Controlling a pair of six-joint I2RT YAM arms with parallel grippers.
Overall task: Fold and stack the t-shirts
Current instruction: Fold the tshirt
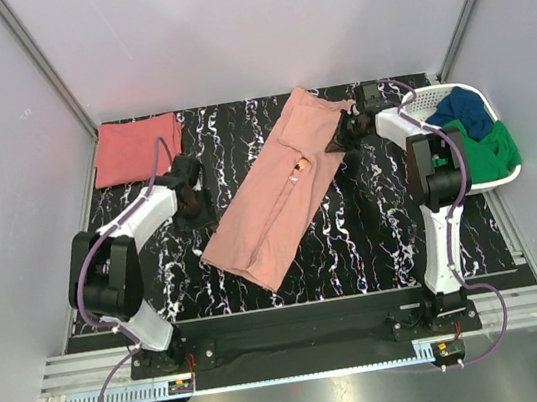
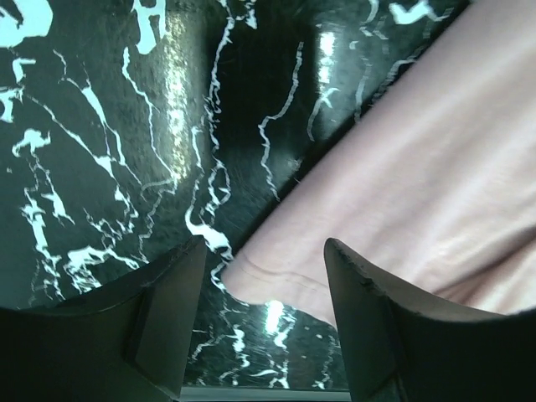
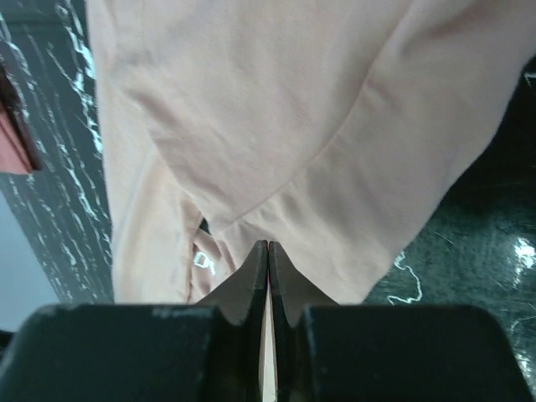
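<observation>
The pale salmon-pink t-shirt (image 1: pixel 278 194) lies as a long folded strip, slanting from the back centre to the front left of the black marbled mat (image 1: pixel 375 236). Its small orange tag (image 1: pixel 300 166) shows mid-cloth. The coral-red t-shirt (image 1: pixel 134 148) lies folded at the back left corner. My left gripper (image 1: pixel 196 210) is open and low over the mat by the pink shirt's left edge. In the left wrist view (image 2: pixel 265 251) a hemmed corner of the shirt (image 2: pixel 402 193) lies between its fingers. My right gripper (image 1: pixel 342 137) is shut on the pink shirt's right edge (image 3: pixel 268 244).
A white basket (image 1: pixel 413 100) stands at the back right with a blue cloth (image 1: pixel 462 111) and a green cloth (image 1: pixel 492 152) in it. Grey walls close in the back and both sides. A metal rail runs along the near edge.
</observation>
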